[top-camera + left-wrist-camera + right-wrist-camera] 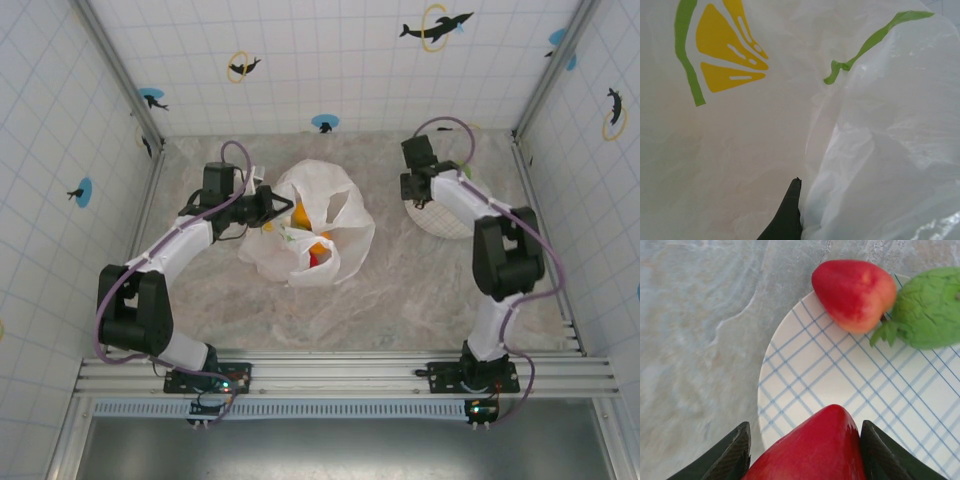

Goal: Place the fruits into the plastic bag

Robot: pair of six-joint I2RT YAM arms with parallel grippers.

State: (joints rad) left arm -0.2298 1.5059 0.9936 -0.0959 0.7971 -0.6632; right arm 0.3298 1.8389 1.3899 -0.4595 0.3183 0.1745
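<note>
Top external shows the crinkly white plastic bag (345,235) mid-table (420,300), orange and red fruit (318,250) dim inside it, the left fingers (268,207) shut on its rim. Left wrist: printed film, one dark fingertip. Right wrist: a glossy red fruit (815,450) lies between the parted right fingers (732,455), its bottom cut off; it is gripped.

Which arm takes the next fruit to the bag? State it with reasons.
Right. The right gripper holds a red fruit above the plate; the left gripper is shut on the plastic bag at its edge, likely holding it open.
</note>
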